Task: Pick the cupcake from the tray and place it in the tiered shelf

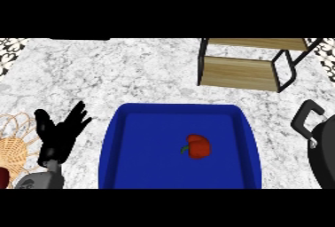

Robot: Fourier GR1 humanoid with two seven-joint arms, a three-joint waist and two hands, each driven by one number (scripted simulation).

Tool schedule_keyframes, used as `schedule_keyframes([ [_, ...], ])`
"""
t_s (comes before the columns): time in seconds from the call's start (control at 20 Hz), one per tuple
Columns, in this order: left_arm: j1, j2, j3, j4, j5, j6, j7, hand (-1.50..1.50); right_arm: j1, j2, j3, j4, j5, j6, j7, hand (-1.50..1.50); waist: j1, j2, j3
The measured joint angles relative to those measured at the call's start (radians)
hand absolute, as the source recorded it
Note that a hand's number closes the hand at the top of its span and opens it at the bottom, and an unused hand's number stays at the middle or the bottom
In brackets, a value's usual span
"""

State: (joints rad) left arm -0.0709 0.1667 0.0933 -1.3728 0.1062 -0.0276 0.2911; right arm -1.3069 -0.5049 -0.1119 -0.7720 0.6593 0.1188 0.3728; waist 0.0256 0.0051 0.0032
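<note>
Resting at lower left, the left robot hand (60, 133) has fingers spread apart, holding nothing; right robot hand not visible. Beside it a wicker basket (14, 142) at the edge. Blue tray (118, 133) on the marble desk (118, 71) holds 1 red pepper-like item (198, 146), not a cupcake. Wooden tiered shelf (239, 71) sits upper right, dark pot (321, 142) right.

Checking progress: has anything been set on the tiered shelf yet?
No. Both wooden levels of the tiered shelf are bare, and the red item lies in the blue tray.
</note>
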Motion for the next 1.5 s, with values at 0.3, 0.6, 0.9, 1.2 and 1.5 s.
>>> schedule_keyframes([
  [0.3, 0.002, -0.007, -0.001, -0.003, -0.005, 0.003, -0.002, 0.00, -0.043, 0.000, -0.022, 0.121, 0.012, -0.047, -0.100, 1.50, 0.000, 0.000, 0.001],
  [0.6, 0.008, -0.011, 0.002, -0.004, -0.008, 0.003, -0.011, 0.00, -0.057, -0.009, -0.026, 0.174, 0.024, -0.048, -0.152, 1.50, -0.004, -0.002, 0.001],
  [0.9, -0.004, -0.007, 0.008, 0.007, -0.012, 0.004, -0.005, 0.00, -0.090, -0.009, -0.086, 0.215, -0.002, -0.101, -0.124, -1.50, -0.004, -0.002, 0.001],
  [1.2, 0.001, -0.012, 0.007, 0.000, -0.011, 0.003, -0.008, 0.00, -0.105, 0.010, -0.192, 0.230, -0.089, -0.187, -0.106, -1.50, -0.003, -0.002, 0.001],
  [1.5, -0.001, -0.015, 0.006, -0.004, -0.017, 0.008, -0.001, 0.00, -0.127, 0.000, -0.310, 0.234, -0.206, -0.216, -0.114, -1.50, -0.004, -0.003, 0.001],
])
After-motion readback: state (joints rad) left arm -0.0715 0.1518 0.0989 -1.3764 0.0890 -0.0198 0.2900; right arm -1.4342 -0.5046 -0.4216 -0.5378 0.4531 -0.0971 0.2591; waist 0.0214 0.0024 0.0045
